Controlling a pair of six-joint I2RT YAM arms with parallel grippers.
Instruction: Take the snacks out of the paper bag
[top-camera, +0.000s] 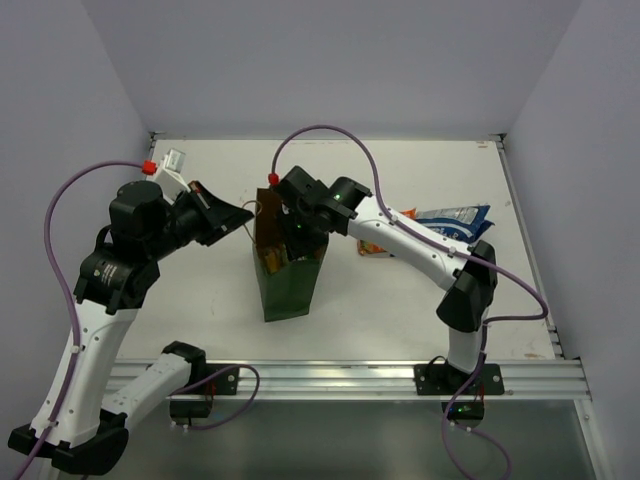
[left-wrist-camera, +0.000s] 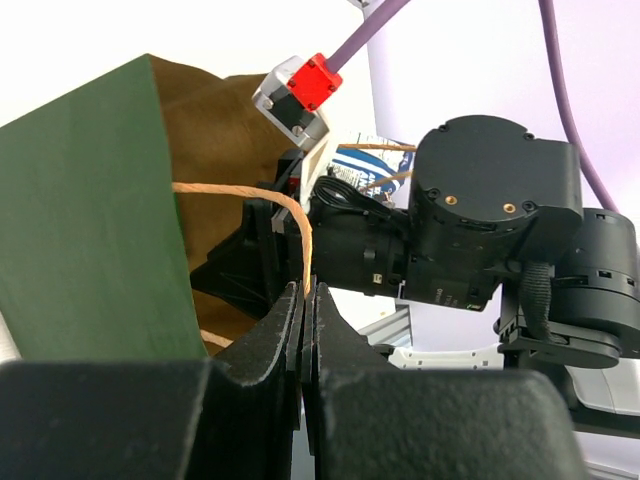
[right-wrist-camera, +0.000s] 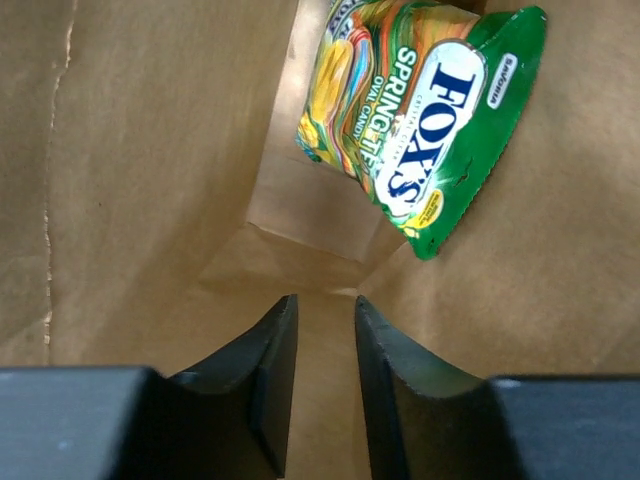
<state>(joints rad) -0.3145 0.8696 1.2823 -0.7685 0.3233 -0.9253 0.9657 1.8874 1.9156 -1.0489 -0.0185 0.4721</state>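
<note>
The tall dark green paper bag (top-camera: 288, 288) stands upright near the middle of the white table (top-camera: 400, 310), its brown kraft mouth turned upward. The left gripper (left-wrist-camera: 308, 296) has its jaws pressed together on the bag's thin tan loop handle (left-wrist-camera: 240, 190). It seems to draw that side outward so the mouth is held wide and the bag does not tip while the other arm works inside. The right gripper (right-wrist-camera: 326, 318) reaches down through the mouth toward the folded bottom, its fingers parted by a narrow gap with nothing between them. A crinkly green foil candy packet (right-wrist-camera: 425, 130) leans on the inner wall just beyond the fingertips and to their right, untouched. A larger blue-and-white foil bag (top-camera: 455, 217) and a small orange packet (top-camera: 372, 249) lie on the table to the right, already out of the bag. The green packet looks like the one to fetch next, so the fingers would need to shift toward it and straddle an edge.
</note>
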